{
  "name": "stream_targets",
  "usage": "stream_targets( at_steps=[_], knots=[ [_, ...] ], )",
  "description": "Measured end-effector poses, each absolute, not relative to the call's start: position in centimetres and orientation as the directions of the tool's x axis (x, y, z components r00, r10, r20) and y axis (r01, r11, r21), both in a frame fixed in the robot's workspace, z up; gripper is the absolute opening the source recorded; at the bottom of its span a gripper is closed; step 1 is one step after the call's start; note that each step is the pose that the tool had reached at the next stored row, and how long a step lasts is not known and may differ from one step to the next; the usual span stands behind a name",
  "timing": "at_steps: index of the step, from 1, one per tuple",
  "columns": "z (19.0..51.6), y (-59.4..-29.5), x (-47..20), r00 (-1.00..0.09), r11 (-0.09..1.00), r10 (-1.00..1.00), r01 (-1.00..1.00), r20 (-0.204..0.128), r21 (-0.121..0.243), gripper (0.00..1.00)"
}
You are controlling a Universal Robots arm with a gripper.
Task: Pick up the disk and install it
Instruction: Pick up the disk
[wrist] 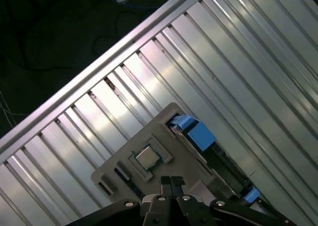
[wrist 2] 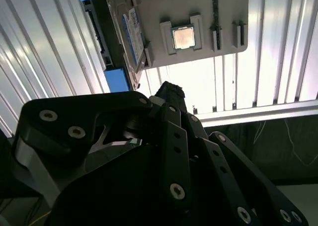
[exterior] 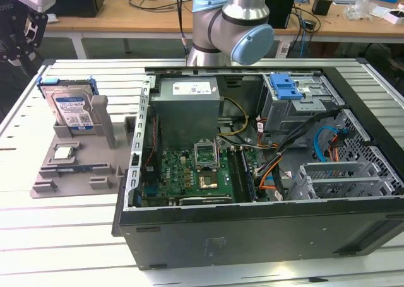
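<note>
Within grey holder (exterior: pixel 101 161), disk (exterior: pixel 72 110) upright, chip (exterior: pixel 63 152) flat

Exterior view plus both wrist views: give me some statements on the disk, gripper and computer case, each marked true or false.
1. The disk stands tilted in the grey fixture, outside the computer case. True.
2. The gripper is clamped on the disk. False: in the first wrist view its fingertips are together on nothing, above the fixture and apart from the disk.
3. A processor chip lies flat on the fixture. True.
4. The blue bracket lies on the fixture beside the disk. False: it sits atop the metal drive cage inside the case.
5. The case is closed. False: its side is open and the motherboard shows.
</note>
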State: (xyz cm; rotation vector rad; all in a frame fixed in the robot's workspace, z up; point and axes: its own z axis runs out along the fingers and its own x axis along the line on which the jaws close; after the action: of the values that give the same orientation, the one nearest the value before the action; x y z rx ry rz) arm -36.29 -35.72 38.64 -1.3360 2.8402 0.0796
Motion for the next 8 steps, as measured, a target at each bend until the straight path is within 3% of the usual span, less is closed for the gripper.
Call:
stream_targets(
  at_steps=[8],
  knots=[
    [38.64, -35.72, -36.29, -0.555, 0.554, -0.831, -0.831, -0.023, 0.045, 0.11]
  ],
)
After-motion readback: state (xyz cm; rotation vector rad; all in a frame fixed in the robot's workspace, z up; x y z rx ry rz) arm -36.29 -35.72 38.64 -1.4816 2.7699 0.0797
